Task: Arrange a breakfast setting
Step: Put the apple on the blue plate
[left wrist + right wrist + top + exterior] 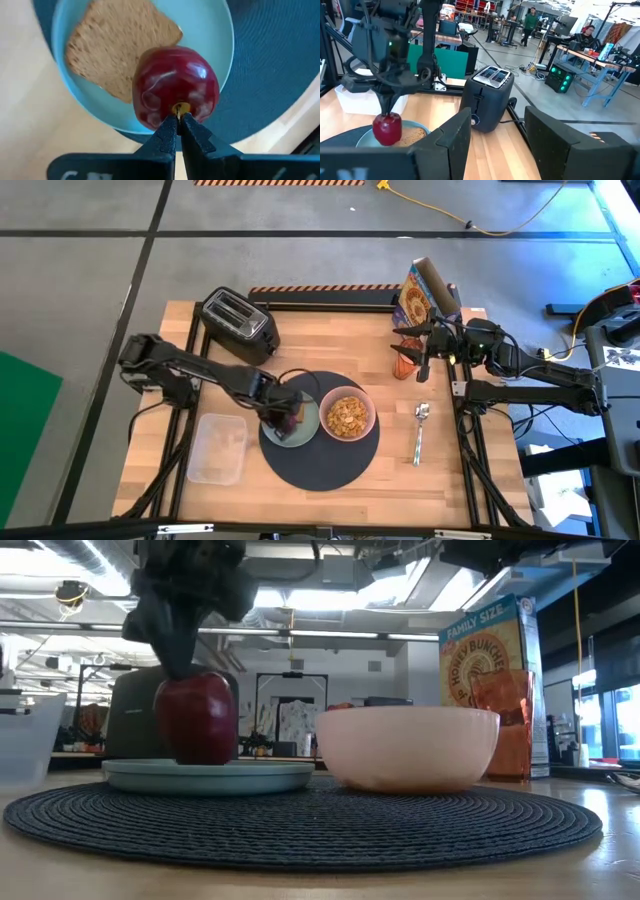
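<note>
On plate (220, 40), apple (175, 85) under closed left gripper (178, 117).

Left arm reaches in from the table's left edge toward the centre, wrist pitched down. Left gripper (178, 119) points downward, fingers pinched together on the stem of the red apple (175, 87).

Right arm extends from the right edge along the far right side of the table. Right gripper (412, 350) is held high above the orange cup (404, 364), fingers part-way apart.
</note>
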